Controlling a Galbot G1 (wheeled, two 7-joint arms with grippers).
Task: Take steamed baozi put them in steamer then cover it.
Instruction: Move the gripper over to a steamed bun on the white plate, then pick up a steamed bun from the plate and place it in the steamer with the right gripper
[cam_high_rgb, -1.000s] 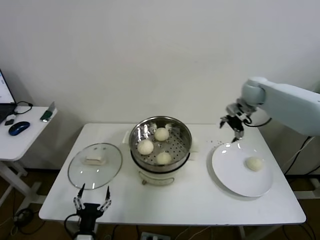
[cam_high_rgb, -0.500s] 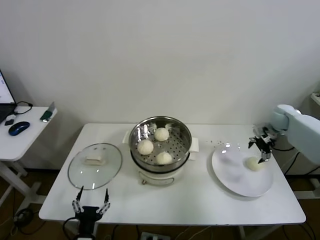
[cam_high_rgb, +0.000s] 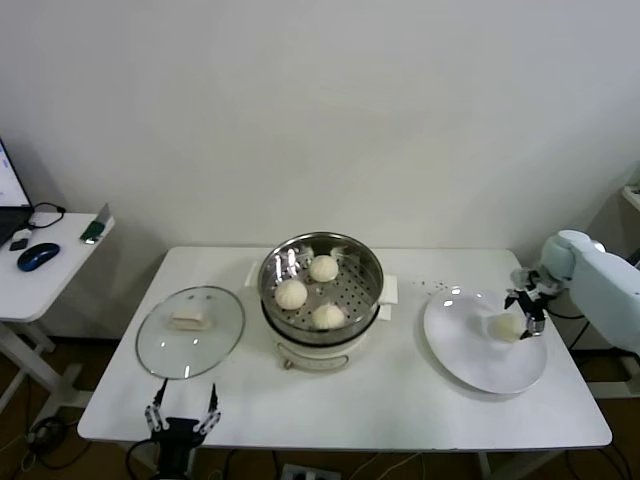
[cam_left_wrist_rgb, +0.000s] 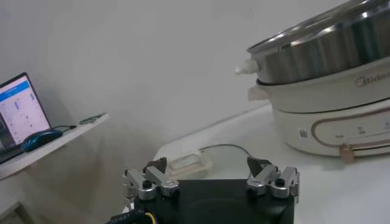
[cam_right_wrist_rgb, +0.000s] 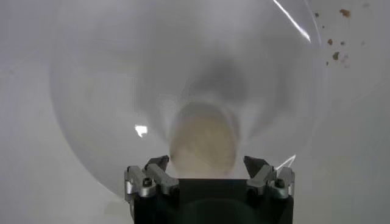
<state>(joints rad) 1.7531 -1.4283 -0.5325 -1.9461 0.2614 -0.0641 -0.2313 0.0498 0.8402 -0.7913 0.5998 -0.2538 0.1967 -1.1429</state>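
Right gripper (cam_high_rgb: 527, 316): at the plate (cam_high_rgb: 470, 360) on the right side of the table (cam_high_rgb: 400, 400); fingers (cam_right_wrist_rgb: 152, 173) spread open on either side of the last bun (cam_high_rgb: 507, 326), not closed on it.
Last bun: lies on the plate's far right part; in the right wrist view it sits between the open fingers, just ahead of the gripper body.
Steamer (cam_high_rgb: 321, 300): uncovered, at the table's middle, steel pot on a white base.
Buns in steamer (cam_high_rgb: 291, 293): three on the perforated tray, near one another.
Lid (cam_high_rgb: 190, 331): glass, flat on the table left of the steamer, white handle up.
Left gripper (cam_high_rgb: 182, 412): parked at the table's near edge, just below the lid; fingers (cam_left_wrist_rgb: 148, 182) open, holding nothing.
Side table (cam_high_rgb: 40, 265): to the far left, with a mouse (cam_high_rgb: 37, 256) and a laptop (cam_high_rgb: 8, 200).
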